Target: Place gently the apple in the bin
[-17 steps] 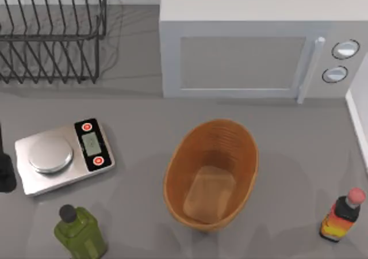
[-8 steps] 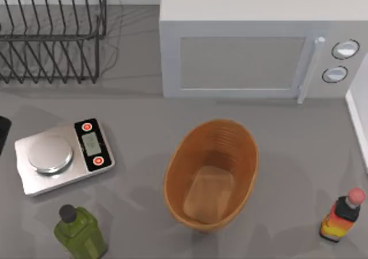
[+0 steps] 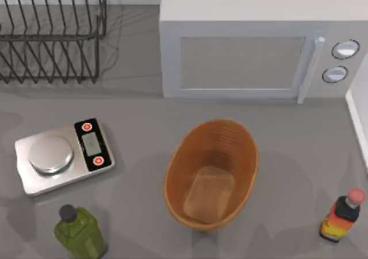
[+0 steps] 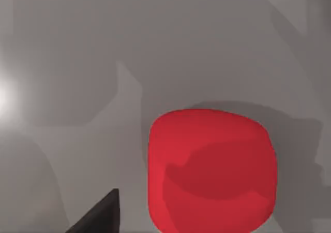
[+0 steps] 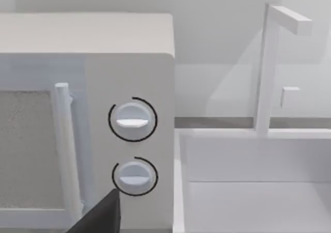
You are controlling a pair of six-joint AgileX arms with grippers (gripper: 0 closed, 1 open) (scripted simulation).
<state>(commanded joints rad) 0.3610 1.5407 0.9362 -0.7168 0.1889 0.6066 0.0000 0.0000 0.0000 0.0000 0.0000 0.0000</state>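
Across the top of my overhead frame the white microwave [image 3: 259,46] stands on the grey surface [image 3: 138,126] beside the black wire dish rack [image 3: 52,34] at upper left, and below it, centre-right, the bin [image 3: 211,174] sits empty. At the left lie the kitchen scale [image 3: 63,155] and green bottle [image 3: 80,231], with the red-capped sauce bottle [image 3: 343,214] at lower right. Through the left wrist camera the apple [image 4: 211,170] rests on the surface close under my left claw, whose dark fingertip [image 4: 98,216] edges in beside it; I cannot tell whether either claw is open or closed.
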